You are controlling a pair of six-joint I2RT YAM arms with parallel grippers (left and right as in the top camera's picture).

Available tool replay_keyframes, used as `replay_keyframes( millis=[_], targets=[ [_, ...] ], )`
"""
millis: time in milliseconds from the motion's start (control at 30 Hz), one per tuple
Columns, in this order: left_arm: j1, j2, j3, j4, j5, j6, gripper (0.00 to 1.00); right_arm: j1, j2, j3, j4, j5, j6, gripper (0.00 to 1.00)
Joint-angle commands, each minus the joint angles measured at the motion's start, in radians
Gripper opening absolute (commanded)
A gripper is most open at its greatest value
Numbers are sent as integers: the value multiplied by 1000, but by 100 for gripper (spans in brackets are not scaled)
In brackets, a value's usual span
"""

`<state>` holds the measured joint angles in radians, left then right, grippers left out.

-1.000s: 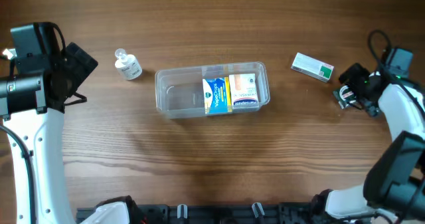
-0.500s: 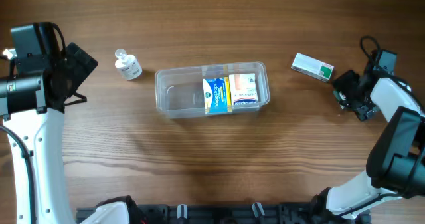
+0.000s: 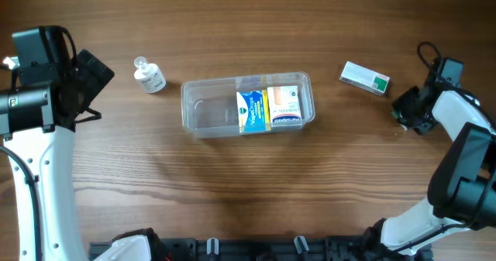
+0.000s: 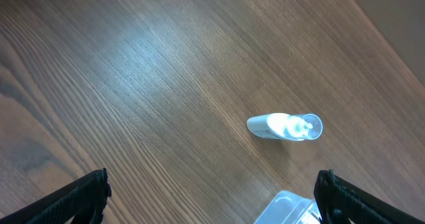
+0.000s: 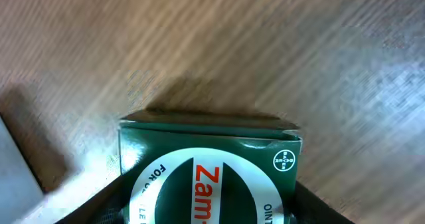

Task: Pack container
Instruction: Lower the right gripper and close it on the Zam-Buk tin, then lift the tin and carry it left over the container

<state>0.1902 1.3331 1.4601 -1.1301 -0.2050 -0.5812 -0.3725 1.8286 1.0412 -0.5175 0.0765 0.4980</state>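
You see the container [image 3: 203,115] at mid worktop [image 3: 248,207], well apart from both jaws. Left jaws stand wide apart. Right jaws flank a green box [image 5: 206,144]; you cannot tell whether they clamp it.

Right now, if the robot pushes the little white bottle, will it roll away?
Probably not. The little bottle looks rounded, but on the smooth wooden table it could slide or tip. It looks small and plastic, so likely light and easily knocked. It stands upright.
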Motion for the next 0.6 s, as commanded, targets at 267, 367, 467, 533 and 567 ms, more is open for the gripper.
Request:
replay_keyframes(
  millis=[267, 367, 467, 533, 567],
  targets=[
    [5, -3, 11, -1, -6, 1, 100, 222, -326, 174, -242, -28, -136, 52],
    [5, -3, 11, -1, -6, 1, 100, 389, -388, 175, -238, -49, -138, 52],
    [5, -3, 11, -1, -6, 2, 100, 557, -402, 175, -204, -74, -132, 52],
    [5, -3, 11, -1, -6, 1, 100, 653, -396, 175, -174, -82, -131, 52],
    [5, -3, 11, -1, -6, 2, 100, 703, -394, 175, -154, -82, -128, 52]
  ],
)
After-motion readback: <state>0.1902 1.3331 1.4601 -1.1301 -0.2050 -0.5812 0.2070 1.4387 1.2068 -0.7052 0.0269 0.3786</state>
